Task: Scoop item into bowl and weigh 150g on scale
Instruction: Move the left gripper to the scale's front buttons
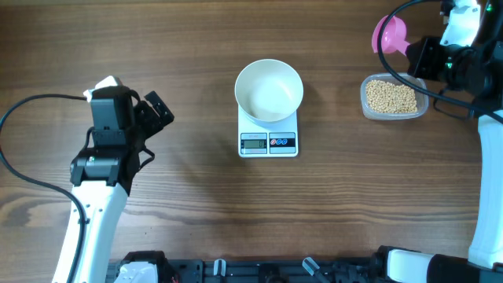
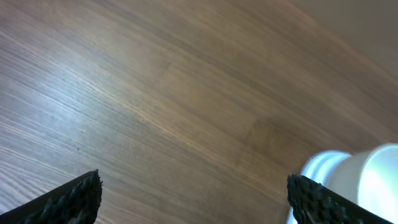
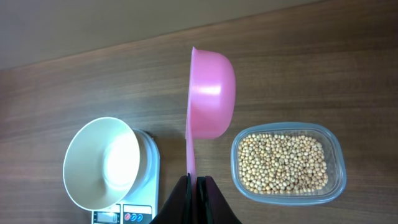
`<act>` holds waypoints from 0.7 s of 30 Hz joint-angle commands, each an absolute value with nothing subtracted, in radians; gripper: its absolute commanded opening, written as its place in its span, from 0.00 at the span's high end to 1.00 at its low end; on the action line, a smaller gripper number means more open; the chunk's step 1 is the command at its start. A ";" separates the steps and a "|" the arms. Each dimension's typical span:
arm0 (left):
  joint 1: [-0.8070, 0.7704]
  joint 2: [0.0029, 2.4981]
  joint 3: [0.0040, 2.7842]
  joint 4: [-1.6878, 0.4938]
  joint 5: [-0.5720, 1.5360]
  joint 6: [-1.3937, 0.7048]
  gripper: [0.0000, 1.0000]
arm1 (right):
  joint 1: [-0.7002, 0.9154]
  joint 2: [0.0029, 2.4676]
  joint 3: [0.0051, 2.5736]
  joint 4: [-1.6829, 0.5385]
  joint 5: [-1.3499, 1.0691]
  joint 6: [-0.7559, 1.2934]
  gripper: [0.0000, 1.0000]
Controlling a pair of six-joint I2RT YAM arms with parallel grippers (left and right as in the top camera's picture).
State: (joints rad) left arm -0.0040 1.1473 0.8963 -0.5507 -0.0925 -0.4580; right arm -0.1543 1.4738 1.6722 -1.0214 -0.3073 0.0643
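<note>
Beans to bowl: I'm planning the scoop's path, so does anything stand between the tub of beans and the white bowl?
Nothing visible does. The beans lie in a clear tub to one side of the bowl, which sits on the scale; only bare table lies between. The right end effector holds the pink scoop above it.

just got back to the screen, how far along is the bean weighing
Done: the white bowl sits on the scale, empty. In hand: the right gripper is shut on the pink scoop, which is empty and above the table beside the tub of beans. The left gripper is open, idle. Left: all scooping and weighing.
</note>
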 commanded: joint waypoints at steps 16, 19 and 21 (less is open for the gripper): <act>-0.304 1.171 0.896 -0.670 0.309 -0.231 0.00 | -0.157 1.477 1.687 -1.007 -0.323 0.052 0.96; -0.448 1.171 0.896 -0.661 0.043 -0.345 0.00 | -0.157 1.477 1.687 -1.011 -0.323 0.052 0.96; -0.469 1.171 0.896 -0.651 0.036 -0.349 0.00 | -0.157 1.477 1.687 -1.018 -0.323 0.052 0.96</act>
State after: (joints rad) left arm -0.4374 1.1809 0.8963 -0.6628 0.2077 -0.2768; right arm -0.1543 1.4738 1.6722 -1.0142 -0.3073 0.0624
